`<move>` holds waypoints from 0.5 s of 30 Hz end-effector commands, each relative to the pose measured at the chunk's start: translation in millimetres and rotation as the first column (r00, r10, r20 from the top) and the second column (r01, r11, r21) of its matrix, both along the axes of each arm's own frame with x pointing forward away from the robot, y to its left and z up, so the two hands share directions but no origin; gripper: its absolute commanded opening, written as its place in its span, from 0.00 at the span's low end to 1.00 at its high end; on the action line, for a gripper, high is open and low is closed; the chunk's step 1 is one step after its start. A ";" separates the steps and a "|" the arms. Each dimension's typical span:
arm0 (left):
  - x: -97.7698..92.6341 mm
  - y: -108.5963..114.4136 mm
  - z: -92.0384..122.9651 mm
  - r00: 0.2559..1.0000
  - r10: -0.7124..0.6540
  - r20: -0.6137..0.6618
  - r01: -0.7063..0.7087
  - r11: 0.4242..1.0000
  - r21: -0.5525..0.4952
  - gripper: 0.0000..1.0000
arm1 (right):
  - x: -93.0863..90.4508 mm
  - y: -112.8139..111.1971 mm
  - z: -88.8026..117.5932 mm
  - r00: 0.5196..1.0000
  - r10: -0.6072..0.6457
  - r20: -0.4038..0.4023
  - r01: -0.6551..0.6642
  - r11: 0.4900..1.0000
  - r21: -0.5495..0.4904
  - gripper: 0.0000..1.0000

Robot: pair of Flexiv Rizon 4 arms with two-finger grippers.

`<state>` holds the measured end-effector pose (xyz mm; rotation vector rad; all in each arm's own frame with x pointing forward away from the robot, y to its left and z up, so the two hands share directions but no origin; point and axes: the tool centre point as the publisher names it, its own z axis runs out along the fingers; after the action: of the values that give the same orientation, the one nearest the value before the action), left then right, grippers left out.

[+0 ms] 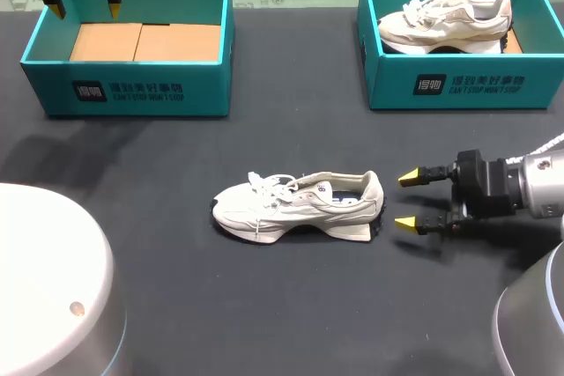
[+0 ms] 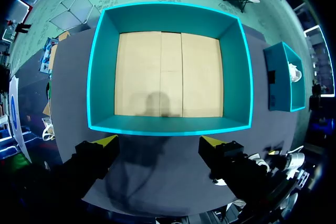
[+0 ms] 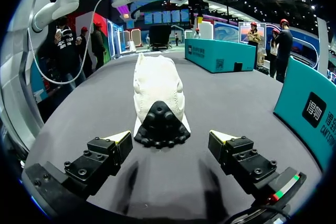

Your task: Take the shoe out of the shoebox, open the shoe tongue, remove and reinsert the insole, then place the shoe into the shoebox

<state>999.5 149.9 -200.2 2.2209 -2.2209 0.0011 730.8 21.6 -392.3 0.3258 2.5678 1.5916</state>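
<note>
A white shoe is seen lying on its sole on the dark table, outside both boxes. Its toe is turned to the robot's left and its heel toward the right gripper. That gripper is held level just behind the shoe's heel, without touching it. Its fingers are spread wide, wider than the heel, and nothing is held between them. In the right wrist view the shoe's black heel tread is shown directly ahead of the gap between the fingers.

Beyond the shoe and to its left an open teal shoebox is placed, with only a bare cardboard floor inside. The left gripper is held above that shoebox, pointing down at it, well apart from the shoe. Its fingers are set wide apart and are empty.

Beyond the shoe and to its right a second teal box is found, in which another white shoe is laid.
</note>
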 end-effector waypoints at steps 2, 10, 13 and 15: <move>0.2 0.0 0.1 1.000 0.000 0.000 0.000 1.000 0.001 1.00 | 9.5 11.6 -8.0 1.000 0.014 -0.001 -0.014 1.000 0.020 1.00; 0.2 0.0 0.1 1.000 0.000 0.000 0.000 1.000 0.001 1.00 | 5.5 23.5 -13.2 1.000 0.024 -0.007 -0.023 0.999 0.039 1.00; 0.2 0.0 0.1 1.000 0.000 0.000 0.000 1.000 0.001 1.00 | 4.2 27.8 -13.6 1.000 0.025 -0.006 -0.025 0.999 0.043 1.00; 0.2 0.0 0.1 1.000 0.000 0.000 0.000 1.000 0.001 1.00 | 3.8 30.6 -13.6 1.000 0.026 -0.005 -0.025 0.998 0.051 1.00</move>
<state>999.5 149.9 -200.2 2.2209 -2.2209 0.0011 734.4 47.1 -404.1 0.2999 2.5527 1.6723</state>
